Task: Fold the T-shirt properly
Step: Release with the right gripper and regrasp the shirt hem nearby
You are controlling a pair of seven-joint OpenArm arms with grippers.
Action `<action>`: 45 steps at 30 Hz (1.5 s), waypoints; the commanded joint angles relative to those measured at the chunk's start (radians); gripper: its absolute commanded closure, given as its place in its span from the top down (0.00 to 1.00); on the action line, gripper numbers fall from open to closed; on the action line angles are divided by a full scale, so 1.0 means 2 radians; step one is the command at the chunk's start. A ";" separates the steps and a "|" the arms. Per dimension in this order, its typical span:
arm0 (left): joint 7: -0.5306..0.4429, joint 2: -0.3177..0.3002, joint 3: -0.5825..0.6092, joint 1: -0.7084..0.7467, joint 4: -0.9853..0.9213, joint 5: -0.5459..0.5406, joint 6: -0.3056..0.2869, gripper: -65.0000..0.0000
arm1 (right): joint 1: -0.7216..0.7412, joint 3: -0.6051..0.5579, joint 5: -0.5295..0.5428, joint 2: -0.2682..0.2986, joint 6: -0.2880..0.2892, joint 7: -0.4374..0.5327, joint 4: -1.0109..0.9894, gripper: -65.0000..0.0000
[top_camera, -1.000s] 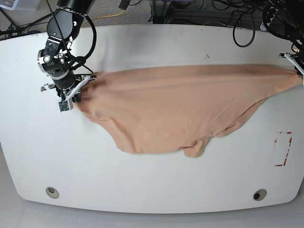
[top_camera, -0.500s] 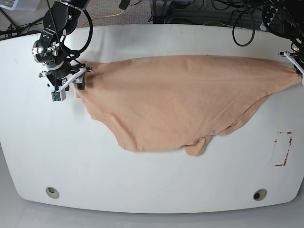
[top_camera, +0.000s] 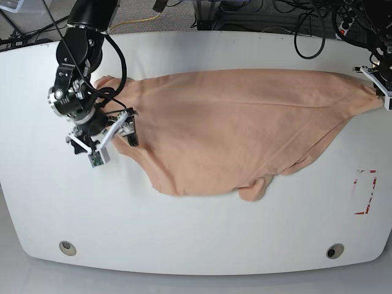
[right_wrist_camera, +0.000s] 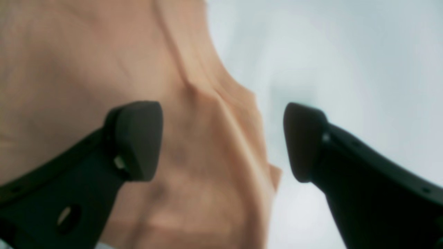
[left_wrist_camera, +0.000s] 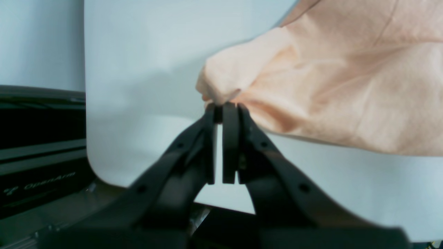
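1. Left wrist view: left pincer (left_wrist_camera: 221, 110) is clenched on a bunched corner of the T-shirt (left_wrist_camera: 346, 86); soft, limp cloth.
2. Right wrist view: right pincer (right_wrist_camera: 221, 141) gapes, released, above the shirt's edge.
3. Base view: T-shirt sprawls wrinkled across the counter (top_camera: 196, 233); I'd grip hems or corners.

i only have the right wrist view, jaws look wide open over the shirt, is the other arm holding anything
Observer: Yes. The left gripper is shut on a bunched corner of the T-shirt.
Operator: where is that corner
Observer: At the table's far edge, opposite your arm in the base view.
Operator: is my gripper touching cloth
Observer: The right gripper is open at the shirt's edge; contact is unclear.
Operator: anything else on the table
Observer: A red marked rectangle, clear of the shirt.
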 commanded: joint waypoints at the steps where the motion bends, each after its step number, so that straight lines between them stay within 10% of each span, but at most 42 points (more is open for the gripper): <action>1: -0.009 -0.009 -0.002 -0.001 0.008 -0.001 0.001 0.00 | 0.039 -0.019 0.002 0.010 0.000 0.010 -0.032 0.79; 15: -0.009 -0.008 -0.005 -0.001 0.008 0.000 0.001 0.00 | 0.242 -0.130 0.003 0.016 0.001 0.049 -0.311 0.79; 23: -0.009 -0.007 -0.004 -0.001 0.008 0.000 0.001 0.00 | 0.320 -0.132 0.001 0.016 0.060 0.111 -0.467 0.79; 45: -0.009 -0.007 -0.002 -0.001 0.008 0.000 0.001 0.00 | 0.381 -0.132 -0.116 -0.012 0.095 0.334 -0.707 0.79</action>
